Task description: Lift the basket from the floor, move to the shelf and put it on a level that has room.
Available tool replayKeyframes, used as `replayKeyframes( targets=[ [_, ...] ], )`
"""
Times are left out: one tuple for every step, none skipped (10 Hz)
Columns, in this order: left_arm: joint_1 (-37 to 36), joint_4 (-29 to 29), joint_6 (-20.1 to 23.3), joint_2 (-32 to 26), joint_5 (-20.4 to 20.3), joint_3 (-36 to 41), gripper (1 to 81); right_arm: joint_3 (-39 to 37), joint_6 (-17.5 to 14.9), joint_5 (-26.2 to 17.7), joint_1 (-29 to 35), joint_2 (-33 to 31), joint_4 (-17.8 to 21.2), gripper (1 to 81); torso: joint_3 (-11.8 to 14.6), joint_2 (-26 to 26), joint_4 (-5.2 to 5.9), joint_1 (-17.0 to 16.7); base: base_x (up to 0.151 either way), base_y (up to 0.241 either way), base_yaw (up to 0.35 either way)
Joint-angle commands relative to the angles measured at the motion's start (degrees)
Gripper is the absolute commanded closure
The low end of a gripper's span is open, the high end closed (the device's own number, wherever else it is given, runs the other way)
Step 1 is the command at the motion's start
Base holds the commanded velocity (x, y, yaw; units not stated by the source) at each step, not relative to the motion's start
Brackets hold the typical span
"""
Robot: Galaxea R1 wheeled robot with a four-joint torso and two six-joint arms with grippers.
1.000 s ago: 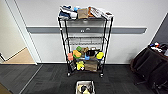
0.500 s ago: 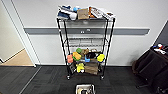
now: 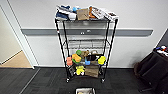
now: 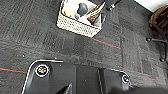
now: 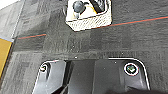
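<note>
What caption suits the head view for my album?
Woven basket on grey carpet before a cluttered black wire rack.

Your head camera looks forward and down at the wire rack (image 3: 86, 47) from fairly near, while both wrist cameras face down at the carpet (image 4: 50, 42), sharing what seems the same basket (image 4: 81, 16) (image 5: 88, 13) (image 3: 85, 90).

Even, bright indoor light; all views soft and blurred.

Basket (image 3: 85, 90) on the floor (image 3: 37, 82) before the shelf (image 3: 86, 50), well apart
</note>
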Motion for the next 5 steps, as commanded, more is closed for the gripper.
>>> replayKeyframes(
  targets=[
    [-2.5, 0.7, 0.2, -0.7, 1.6, 0.6, 1.0, 0.2, 0.2, -1.8, 3.1, -0.8, -0.3, 1.0, 0.0, 0.0, 0.00, 0.0, 0.153, 0.000, 0.000],
    [-2.4, 0.7, 0.2, -0.8, 1.6, 0.6, 1.0, 0.2, 0.1, -1.8, 2.9, -0.7, -0.3, 1.0, 0.0, 0.0, 0.00, 0.0, 0.153, 0.000, 0.000],
    [-2.3, 0.7, 0.2, -0.8, 1.6, 0.6, 1.0, 0.2, 0.1, -1.9, 2.8, -0.6, -0.4, 1.0, 0.0, 0.0, 0.00, 0.0, 0.153, 0.000, 0.000],
    [-2.3, 0.7, 0.2, -0.8, 1.6, 0.6, 1.0, 0.2, 0.1, -1.9, 2.8, -0.6, -0.4, 1.0, 0.0, 0.0, 0.00, 0.0, 0.153, 0.000, 0.000],
    [-2.3, 0.7, 0.2, -0.8, 1.5, 0.6, 1.0, 0.1, 0.1, -1.9, 2.7, -0.6, -0.4, 1.0, 0.0, 0.0, 0.00, 0.0, 0.153, 0.000, 0.000]
  ],
)
